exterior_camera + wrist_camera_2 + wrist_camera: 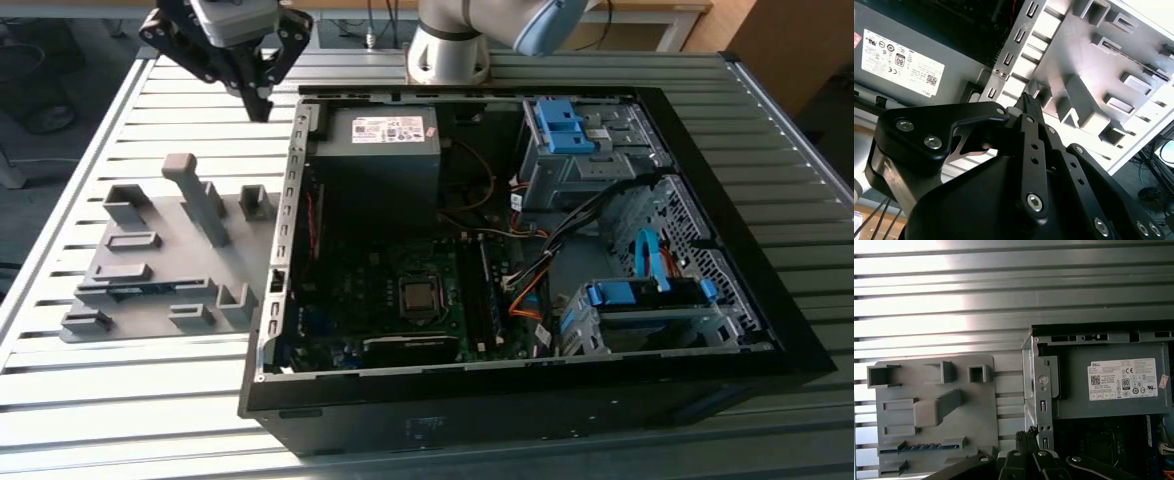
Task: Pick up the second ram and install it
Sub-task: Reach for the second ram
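**Ram sitting in its slot, shut gripper hanging well off from it**

The second ram [919, 446], a long, thin blue-green circuit-board stick, is sitting in a long slot of the flat grey plastic holder plate [979, 415], toward the end of the plate farther from the gripper. Its long axis is running across the plate, pointing at the open black metal computer case [534, 400]. The case is standing just beside the plate, on the exterior view's right of it.

The black two-fingered gripper [258, 103] is hanging in the air above or just past the plate's opposite end, well apart from the ram. The plate's tall slanted grey block [934, 410] is lying between them. The gripper's fingers [1033, 145] are pressing together at the tips and pinching nothing.

So the stick is lying away from the gripper along the plate's length, with its long axis crosswise to that line. By my judgement the pick-up is not yet begun.
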Motion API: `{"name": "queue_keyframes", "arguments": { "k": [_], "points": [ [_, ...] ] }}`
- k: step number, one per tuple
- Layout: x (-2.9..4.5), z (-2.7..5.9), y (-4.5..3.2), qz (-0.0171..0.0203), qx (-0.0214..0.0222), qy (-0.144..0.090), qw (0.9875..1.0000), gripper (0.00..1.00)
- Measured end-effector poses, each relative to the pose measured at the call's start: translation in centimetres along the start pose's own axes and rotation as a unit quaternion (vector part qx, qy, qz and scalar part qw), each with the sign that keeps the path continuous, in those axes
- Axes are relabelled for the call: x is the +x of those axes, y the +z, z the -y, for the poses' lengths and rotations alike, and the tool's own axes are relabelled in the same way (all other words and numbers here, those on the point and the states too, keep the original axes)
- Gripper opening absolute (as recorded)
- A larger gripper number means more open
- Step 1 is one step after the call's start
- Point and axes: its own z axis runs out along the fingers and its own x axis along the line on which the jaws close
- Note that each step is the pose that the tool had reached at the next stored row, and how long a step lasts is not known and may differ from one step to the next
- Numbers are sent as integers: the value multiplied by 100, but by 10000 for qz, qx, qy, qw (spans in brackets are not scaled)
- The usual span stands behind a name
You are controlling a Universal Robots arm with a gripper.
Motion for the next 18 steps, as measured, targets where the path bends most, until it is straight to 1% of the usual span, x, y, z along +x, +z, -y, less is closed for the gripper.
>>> {"name": "queue_keyframes", "arguments": {
  "k": [4,9,11,14,18],
  "points": [
    [103,39,2,-10,2,1,10000,11],
    [185,138,17,-23,2,1,10000,11],
    [226,182,25,-23,2,2,10000,11],
    [326,229,31,-24,2,1,10000,11],
    [476,269,36,-24,2,1,10000,11]
  ]
}}
